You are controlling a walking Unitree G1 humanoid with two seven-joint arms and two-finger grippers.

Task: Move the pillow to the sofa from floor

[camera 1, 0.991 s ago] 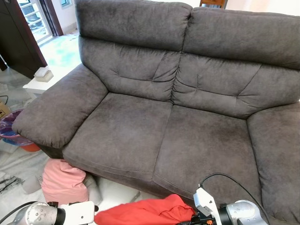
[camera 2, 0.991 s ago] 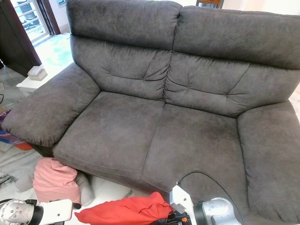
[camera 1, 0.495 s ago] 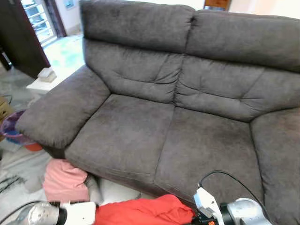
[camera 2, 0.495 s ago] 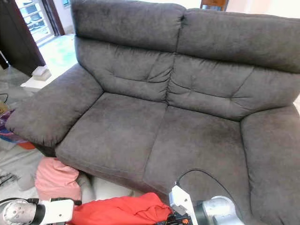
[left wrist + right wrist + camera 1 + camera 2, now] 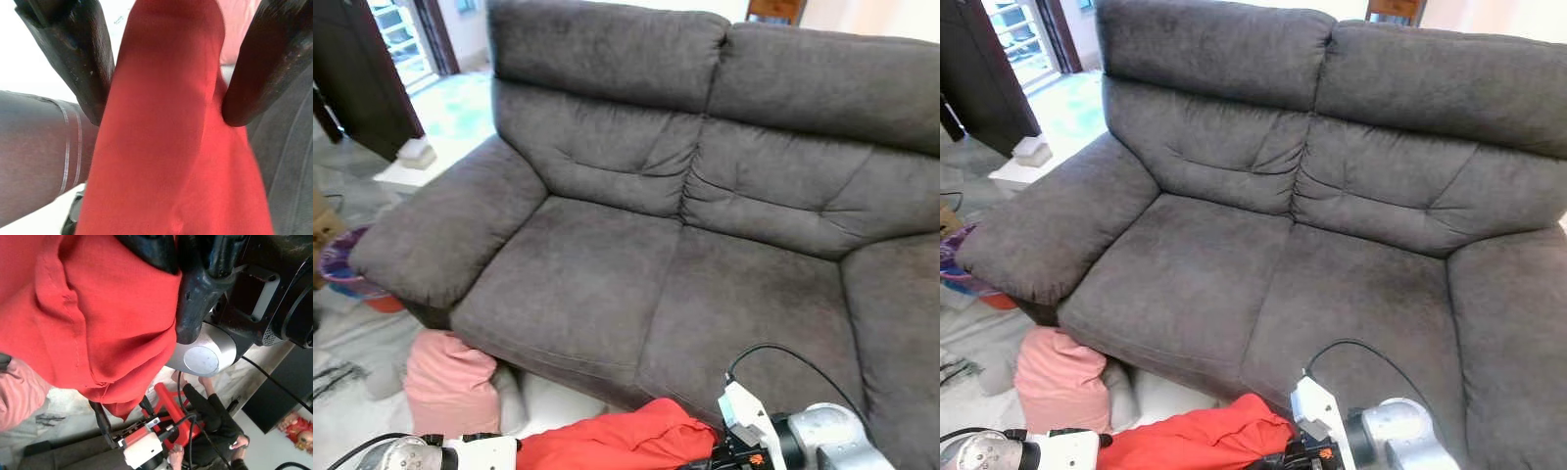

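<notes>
Red pillow (image 5: 607, 443): it is being carried between the two grippers just in front of the sofa's front edge, level with the seam between the two seat cushions, with its top bulging up over that edge.
Left gripper (image 5: 164, 105): its two black fingers (image 5: 78, 54) are sitting either side of the red fabric, pressing into it and gripping the pillow's left end.
Left arm (image 5: 445, 454): its silver and white wrist is lying at the pillow's left end, low by the floor in front of the left seat cushion.
Right gripper (image 5: 168, 293): its black fingers are bearing against the pillow's red cover; whether they are closing around the fabric cannot be told.
Right arm (image 5: 798, 441): its silver wrist is hovering over the front edge of the right seat cushion, with a black cable (image 5: 783, 357) looping above it.
Dark grey sofa (image 5: 705, 225): a two-seater with both seat cushions bare, its padded left armrest jutting toward the camera.
Pink bundle (image 5: 450, 377): a soft pink object is lying on the floor against the sofa's front left corner, under the armrest.
Basin (image 5: 347, 279): a purple and orange container is standing on the floor beside the left armrest.
Person (image 5: 215, 416): a dark sleeve and a hand are showing past the pillow in the right wrist view.
</notes>
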